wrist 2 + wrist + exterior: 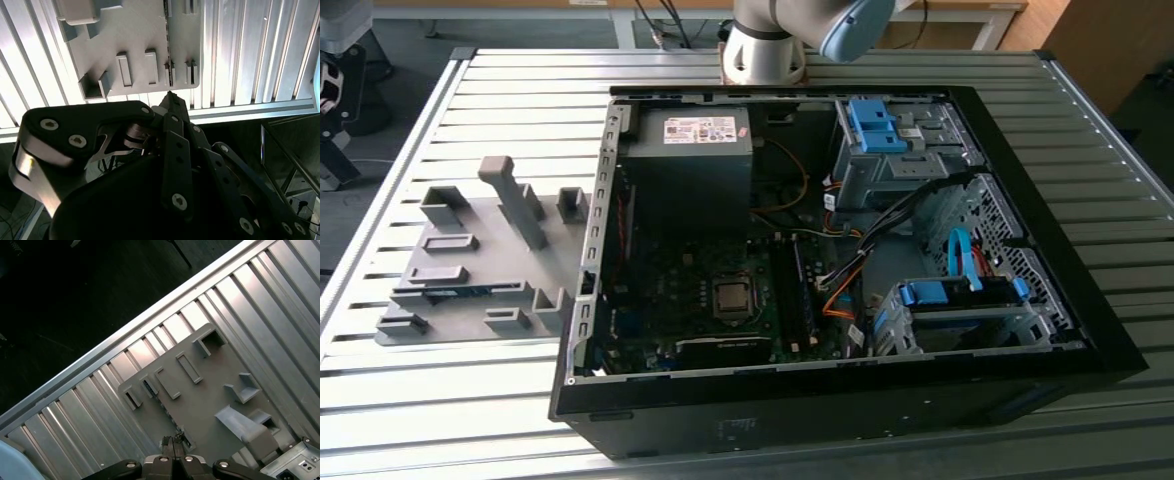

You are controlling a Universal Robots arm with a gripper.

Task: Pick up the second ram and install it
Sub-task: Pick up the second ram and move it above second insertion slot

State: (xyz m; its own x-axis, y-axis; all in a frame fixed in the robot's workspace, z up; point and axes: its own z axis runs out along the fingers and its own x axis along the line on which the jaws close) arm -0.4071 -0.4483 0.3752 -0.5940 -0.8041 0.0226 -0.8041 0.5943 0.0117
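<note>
One open computer case (827, 415) lies on the slatted counter (494, 90) in the exterior view. At the exterior view's left, the second ram (454, 292) stands on edge in a grey holder plate (487, 260). In the second wrist view, the gripper (171, 100) hangs above the plate, near the ram's thin edge. In the first wrist view, its fingers (168, 442) are pressed together, empty.

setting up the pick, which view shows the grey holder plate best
The first wrist view: the grey holder plate lies nearly whole, seen from above, with blocks and slots distinct. The exterior view shows it slanted, beside the computer case. The second wrist view crops part of it.
</note>
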